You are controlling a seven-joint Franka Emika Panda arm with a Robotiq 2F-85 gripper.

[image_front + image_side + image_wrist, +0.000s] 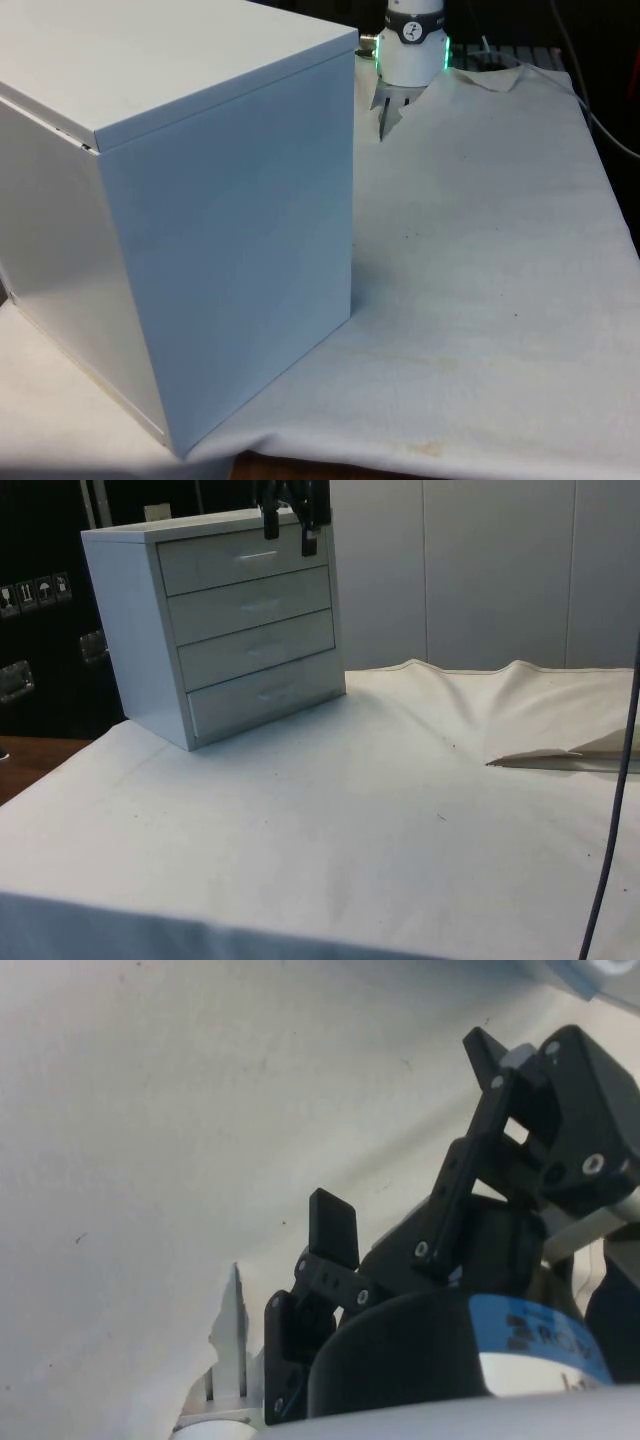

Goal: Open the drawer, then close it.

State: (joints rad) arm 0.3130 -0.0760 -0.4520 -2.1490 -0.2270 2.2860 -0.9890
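A white chest of drawers [150, 630] stands at the table's far left in the side view, with all of its drawers pushed in. The top drawer [245, 560] carries a small white handle [258, 555]. My black gripper [290, 540] hangs by the chest's top edge, its fingertips at about the height of the top drawer's handle and just right of it. In the wrist view the gripper [408, 1125] is open with only white cloth behind the gap between its fingers. In the front view the chest [200, 220] turns its plain back and side to the camera.
The white cloth [330, 810] covers the table and rises into a fold [540, 750] at the side view's right. A dark cable [612, 820] hangs along that edge. The arm's base [412, 40] stands behind the chest.
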